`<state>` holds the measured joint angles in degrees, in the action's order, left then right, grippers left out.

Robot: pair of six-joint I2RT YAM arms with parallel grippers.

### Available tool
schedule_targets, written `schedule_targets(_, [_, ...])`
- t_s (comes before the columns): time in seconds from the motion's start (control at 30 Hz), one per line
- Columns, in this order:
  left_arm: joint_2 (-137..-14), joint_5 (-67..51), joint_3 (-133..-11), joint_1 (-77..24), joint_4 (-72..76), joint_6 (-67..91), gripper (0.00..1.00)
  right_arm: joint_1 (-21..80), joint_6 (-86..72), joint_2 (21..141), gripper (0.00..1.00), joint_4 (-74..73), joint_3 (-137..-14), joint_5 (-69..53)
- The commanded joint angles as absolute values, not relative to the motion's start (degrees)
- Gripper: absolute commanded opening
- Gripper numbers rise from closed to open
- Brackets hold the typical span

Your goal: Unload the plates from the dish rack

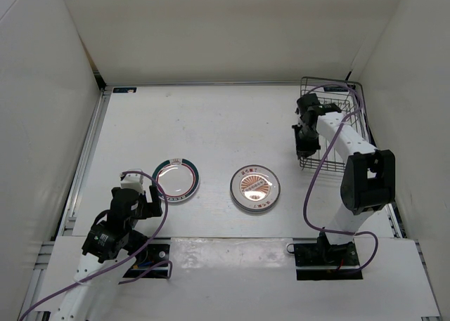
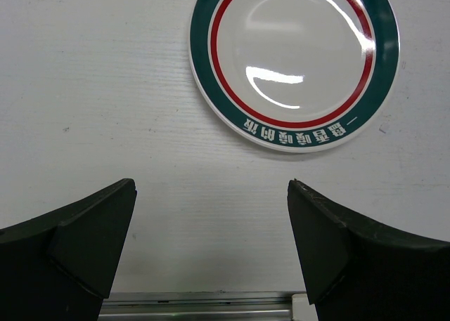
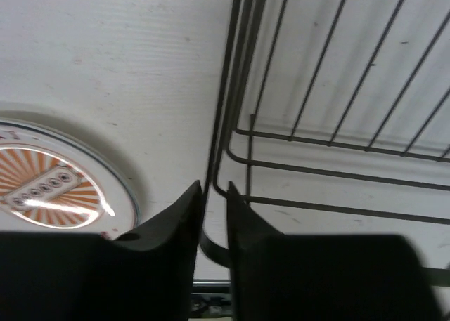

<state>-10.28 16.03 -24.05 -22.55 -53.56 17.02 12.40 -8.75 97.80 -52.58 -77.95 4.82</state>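
The green-rimmed plate (image 1: pixel 176 178) lies flat on the table at front left; in the left wrist view it (image 2: pixel 294 61) lies just ahead of my open, empty left gripper (image 2: pixel 211 187), which sits low near the table's front edge (image 1: pixel 151 194). An orange sunburst plate (image 1: pixel 256 187) lies flat at front centre and shows in the right wrist view (image 3: pixel 49 187). The wire dish rack (image 1: pixel 325 88) stands at far right. My right gripper (image 1: pixel 306 149) is opening around the rack's near left rim wire (image 3: pixel 214 187). The part of the rack (image 3: pixel 330 142) that shows holds no plate. A second sunburst plate is not in view.
White walls close in the table on the left, back and right; the rack stands close to the right wall. A metal rail (image 2: pixel 197 303) runs along the table's front edge just behind the left fingers. Purple cables (image 1: pixel 316 173) loop off both arms.
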Motion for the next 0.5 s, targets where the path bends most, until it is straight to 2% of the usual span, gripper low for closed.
schedule_targets(0.0, [-10.02, 16.17, -24.7, -22.24, -53.53, 17.05, 1.0, 12.04, -8.35, 96.51, 0.28, -58.62, -79.37, 11.59])
schedule_targets(0.03, [-10.19, 16.0, -24.61, -22.24, -53.53, 17.14, 1.0, 12.13, -8.26, 96.42, 0.35, -58.71, -79.54, 12.82])
schedule_targets(0.07, [-10.2, 16.0, -24.78, -22.15, -53.53, 17.14, 1.0, 12.22, -7.91, 96.24, 0.51, -58.62, -79.54, 12.74])
schedule_targets(0.17, [-10.02, 16.0, -24.79, -22.06, -53.7, 17.23, 1.0, 12.13, -7.38, 94.58, 0.75, -57.57, -81.29, 11.69])
schedule_targets(0.2, [-10.28, 16.0, -24.7, -22.23, -53.53, 17.05, 1.0, 12.22, -7.21, 93.53, 0.9, -57.22, -82.34, 10.38])
schedule_targets(0.47, [-10.45, 16.78, -24.61, -22.15, -52.91, 16.87, 1.0, 12.39, -8.52, 91.94, 0.9, -64.68, -99.91, 3.18])
